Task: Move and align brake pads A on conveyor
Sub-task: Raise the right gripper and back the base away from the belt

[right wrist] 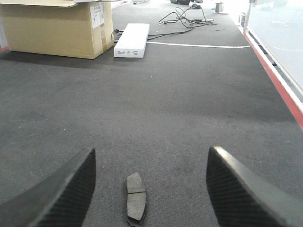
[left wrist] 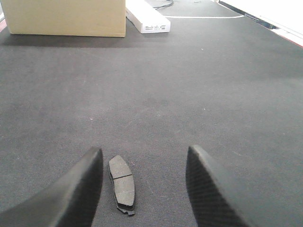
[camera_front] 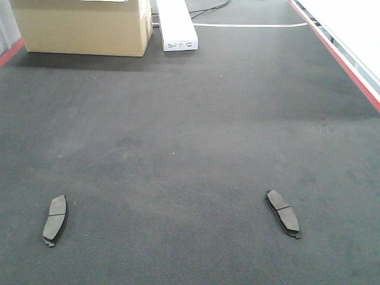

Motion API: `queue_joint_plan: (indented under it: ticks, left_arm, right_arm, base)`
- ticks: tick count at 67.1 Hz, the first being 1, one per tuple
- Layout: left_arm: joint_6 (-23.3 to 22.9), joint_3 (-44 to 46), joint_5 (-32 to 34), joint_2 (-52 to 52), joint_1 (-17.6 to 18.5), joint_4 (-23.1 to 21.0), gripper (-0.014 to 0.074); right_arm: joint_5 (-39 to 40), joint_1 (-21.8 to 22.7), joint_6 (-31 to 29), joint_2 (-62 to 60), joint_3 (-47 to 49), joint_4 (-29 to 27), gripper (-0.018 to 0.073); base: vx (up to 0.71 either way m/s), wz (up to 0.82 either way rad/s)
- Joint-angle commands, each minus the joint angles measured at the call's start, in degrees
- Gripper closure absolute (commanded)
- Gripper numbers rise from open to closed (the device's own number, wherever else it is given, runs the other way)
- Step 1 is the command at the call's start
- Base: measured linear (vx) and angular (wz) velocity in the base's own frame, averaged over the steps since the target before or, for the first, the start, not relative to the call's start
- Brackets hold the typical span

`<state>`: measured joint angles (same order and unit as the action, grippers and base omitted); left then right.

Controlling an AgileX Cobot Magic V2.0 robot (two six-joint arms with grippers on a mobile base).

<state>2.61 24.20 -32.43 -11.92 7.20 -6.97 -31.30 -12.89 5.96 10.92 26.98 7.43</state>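
Pick-up step, by the look of it: left gripper [left wrist: 143, 153] and right gripper [right wrist: 151, 152] are both held wide open, nothing grasped. The left brake pad [camera_front: 55, 221] and right brake pad [camera_front: 282, 213] are seen flat on the conveyor [camera_front: 190, 130], well short of the cardboard box [camera_front: 83, 27]. Next, each gripper should probably be lowered and closed across its pad.

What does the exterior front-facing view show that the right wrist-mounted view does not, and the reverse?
Only the front view shows the left brake pad. Only the right wrist view shows the right end effector, open, and cables far behind. Both show the right brake pad, the conveyor, the cardboard box and the white box.
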Motion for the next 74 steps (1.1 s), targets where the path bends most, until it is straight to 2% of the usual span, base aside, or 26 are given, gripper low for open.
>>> queue_joint_plan:
  ticks: [1,39,74]
  left_arm:
    - [-0.2,1.3,4.2,-0.6,0.3,-0.7,0.0224]
    - [-0.2,1.3,4.2,-0.7,0.3,-0.7,0.0224]
    - [-0.2,1.3,4.2,-0.7,0.3,-0.7,0.0224]
  right_arm:
    - [4.7,0.3,-0.3,0.6,1.3,0.9,0.0075]
    - [4.7,0.3,-0.3,0.8,1.3,0.9,0.0075]
    - [4.7,0.3,-0.3,0.8,1.3,0.9,0.0075]
  base:
    - [0.0,0.0]
    - [-0.03,0.02]
    - [-0.3,0.01]
